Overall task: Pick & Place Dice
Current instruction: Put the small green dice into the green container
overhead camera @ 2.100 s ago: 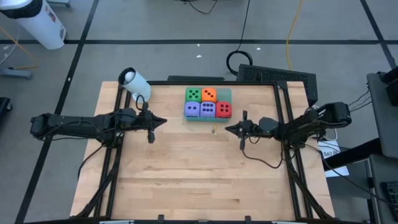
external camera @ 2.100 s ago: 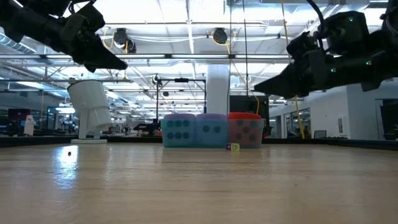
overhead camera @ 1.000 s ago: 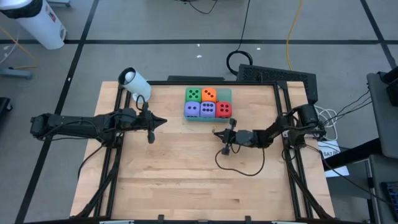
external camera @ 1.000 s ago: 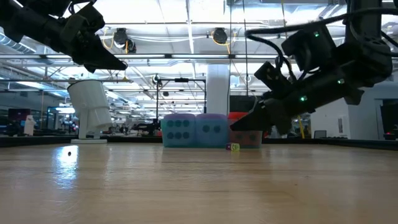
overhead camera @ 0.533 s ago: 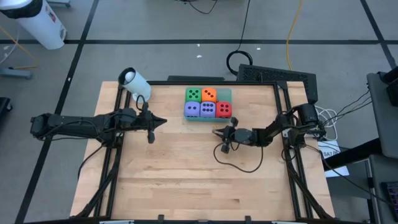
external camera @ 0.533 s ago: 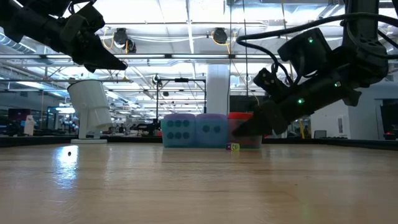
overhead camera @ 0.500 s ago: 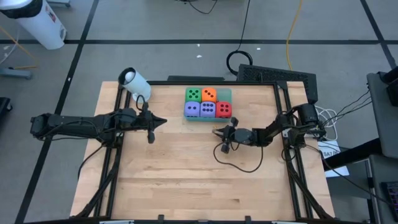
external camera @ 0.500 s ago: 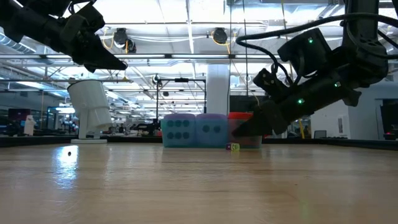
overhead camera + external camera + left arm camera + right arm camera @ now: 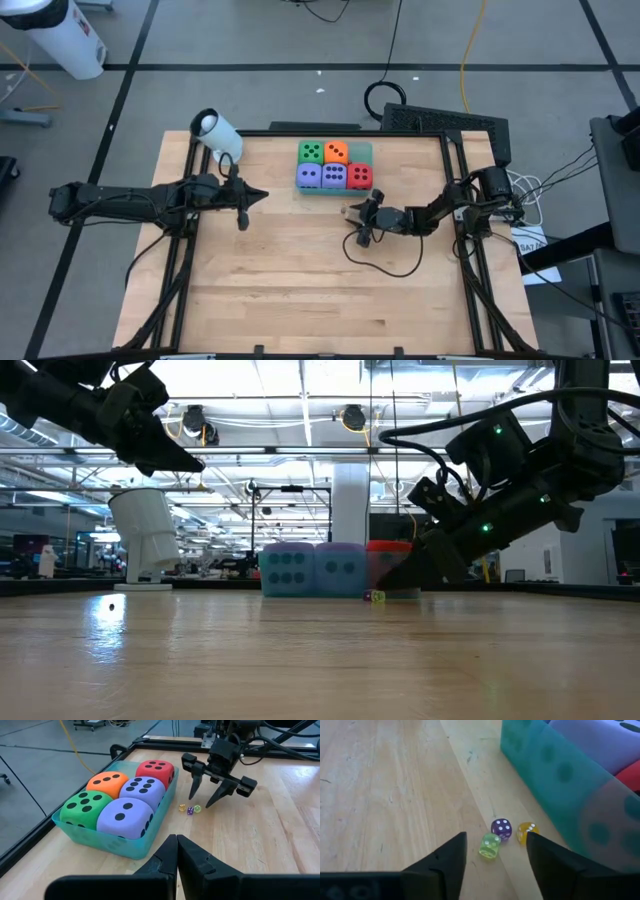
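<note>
The three tiny dice could slip away. They lie close together, so the right arm's fingers (image 9: 194,782), half open and low over them, might knock one aside or grab two. The dice are see-through with white dots: a green die (image 9: 489,846), a purple die (image 9: 501,828) and a yellow die (image 9: 525,832). They sit on the bench (image 9: 300,270), just near of the blue-green tray (image 9: 120,845). The left arm's fingers (image 9: 167,857) wait far left, pressed shut.
</note>
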Controlling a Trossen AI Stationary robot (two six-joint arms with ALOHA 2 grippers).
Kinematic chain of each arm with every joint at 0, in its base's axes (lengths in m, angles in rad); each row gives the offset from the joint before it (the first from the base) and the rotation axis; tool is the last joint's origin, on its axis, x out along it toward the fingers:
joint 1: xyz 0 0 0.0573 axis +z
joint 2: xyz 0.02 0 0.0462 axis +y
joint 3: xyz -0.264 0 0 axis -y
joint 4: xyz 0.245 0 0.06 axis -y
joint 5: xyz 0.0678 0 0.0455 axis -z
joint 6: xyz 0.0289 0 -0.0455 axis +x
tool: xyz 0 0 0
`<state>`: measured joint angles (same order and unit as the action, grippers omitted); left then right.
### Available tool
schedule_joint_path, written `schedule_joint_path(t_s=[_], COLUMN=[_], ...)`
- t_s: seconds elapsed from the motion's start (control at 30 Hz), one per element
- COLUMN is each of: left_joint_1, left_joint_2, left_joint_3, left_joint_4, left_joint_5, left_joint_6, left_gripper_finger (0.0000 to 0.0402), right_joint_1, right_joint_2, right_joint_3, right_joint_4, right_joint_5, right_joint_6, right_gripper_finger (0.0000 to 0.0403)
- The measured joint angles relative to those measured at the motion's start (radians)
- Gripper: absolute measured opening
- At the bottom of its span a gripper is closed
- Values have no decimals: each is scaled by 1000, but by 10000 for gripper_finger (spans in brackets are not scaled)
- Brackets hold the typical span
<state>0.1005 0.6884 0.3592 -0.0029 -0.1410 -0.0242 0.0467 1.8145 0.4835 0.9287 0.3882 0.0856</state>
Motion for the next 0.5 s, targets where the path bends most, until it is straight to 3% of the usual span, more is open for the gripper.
schedule_joint_path(t_s=[0.17, 0.27, 0.5], left_joint_1=[0, 0, 0], left_joint_2=[0, 0, 0], left_joint_3=[0, 0, 0], left_joint_4=[14, 14, 14], left_joint_5=[0, 0, 0], left_joint_6=[0, 0, 0], left_gripper_finger=[15, 15, 15], right_joint_1=[-11, -33, -65], right_joint_2=[0, 0, 29], right_joint_3=[0, 0, 0], right_joint_4=[-5, -18, -24], right_joint_5=[-14, -86, -105], right_joint_6=[20, 49, 63], right_gripper_finger=[234, 250, 256])
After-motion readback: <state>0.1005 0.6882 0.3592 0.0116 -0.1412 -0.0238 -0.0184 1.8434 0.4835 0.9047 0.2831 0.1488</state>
